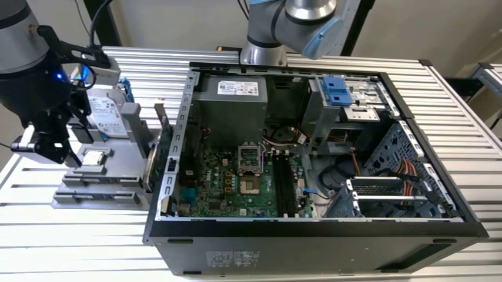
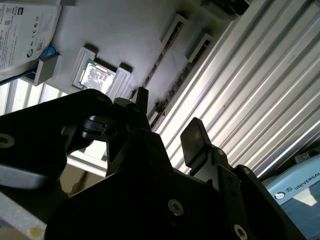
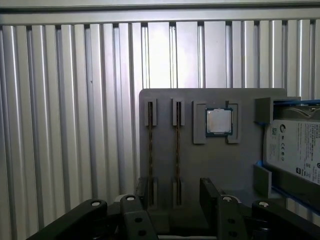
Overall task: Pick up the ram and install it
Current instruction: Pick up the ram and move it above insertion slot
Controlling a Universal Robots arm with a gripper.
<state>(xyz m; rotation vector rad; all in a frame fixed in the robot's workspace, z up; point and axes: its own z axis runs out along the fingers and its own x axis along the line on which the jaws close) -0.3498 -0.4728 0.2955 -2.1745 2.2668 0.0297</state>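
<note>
Slatted table point(image 1: 471, 117) beneath. Open computer case point(image 1: 314, 247) across its middle, side panel off, board bared for fitting. Toward the table's edge at the exterior view's left, grey fixture tray point(image 3: 240, 170), pocketed to keep parts put. Hard drive point(image 3: 295, 150) along one tray edge. Gripper point(image 3: 175, 195) poised above the tray, jaws spread wide, gripping nothing. The ram point(image 3: 177, 150) on edge in a slot near the opposite tray edge, probably for a clean pinch; twin stick point(image 3: 150, 150) alongside. Processor point(image 3: 219, 121) between sticks and drive.
</note>
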